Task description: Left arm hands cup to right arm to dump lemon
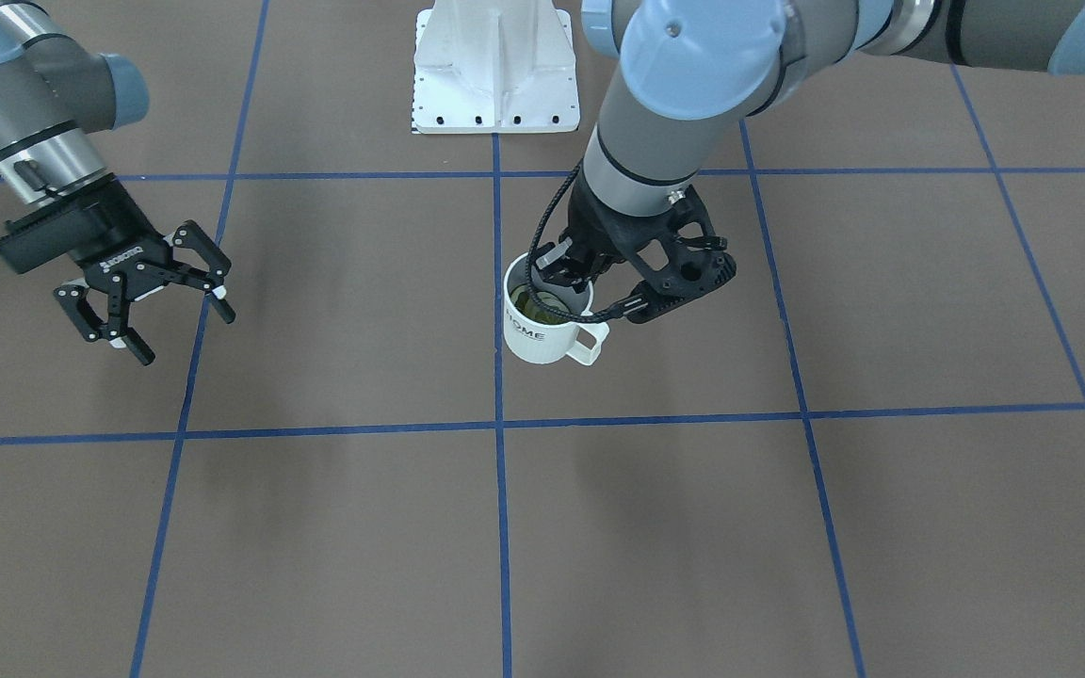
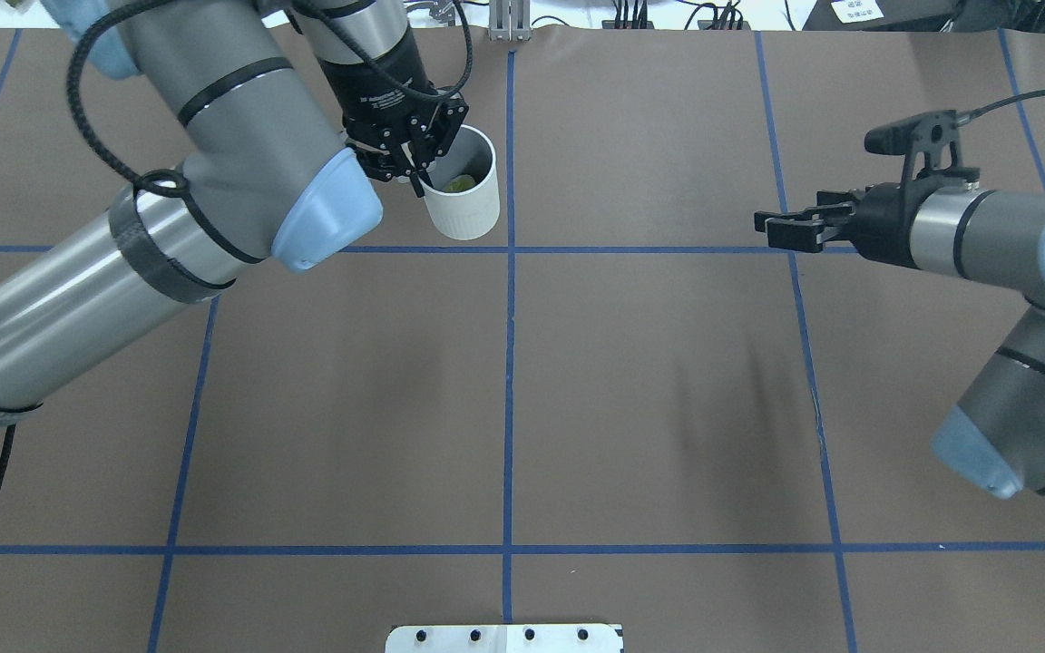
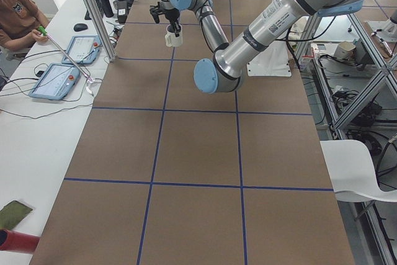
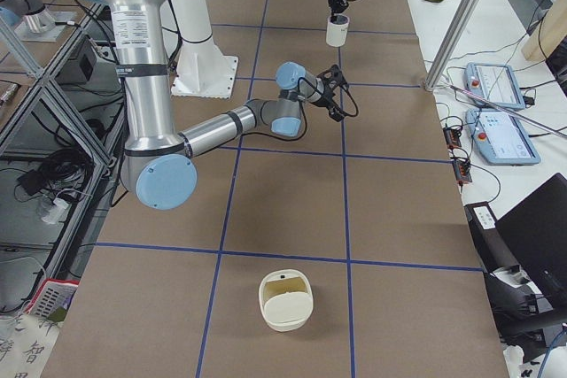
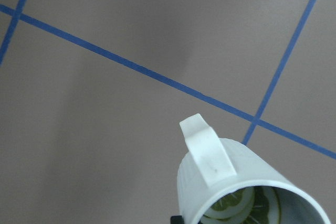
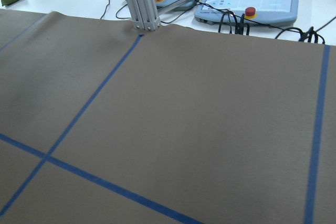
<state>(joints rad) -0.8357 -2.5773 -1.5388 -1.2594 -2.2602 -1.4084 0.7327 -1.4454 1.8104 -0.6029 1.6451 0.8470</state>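
Left arm (image 2: 214, 181) fills the overhead view's upper left; left gripper (image 2: 414, 172) pinches the cup (image 2: 463, 213) by its rim, lemon (image 2: 461, 184) inside. Right gripper (image 1: 183, 331), at the front view's left, hangs spread, well apart.

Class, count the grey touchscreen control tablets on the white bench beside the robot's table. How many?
2. In the exterior right view, the far tablet lies just beyond the near tablet, side by side. Others may be out of view.

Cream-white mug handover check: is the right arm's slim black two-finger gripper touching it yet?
Apart. The front-facing view shows the slim black right gripper open, a wide gap from the cream-white mug held in the left gripper.
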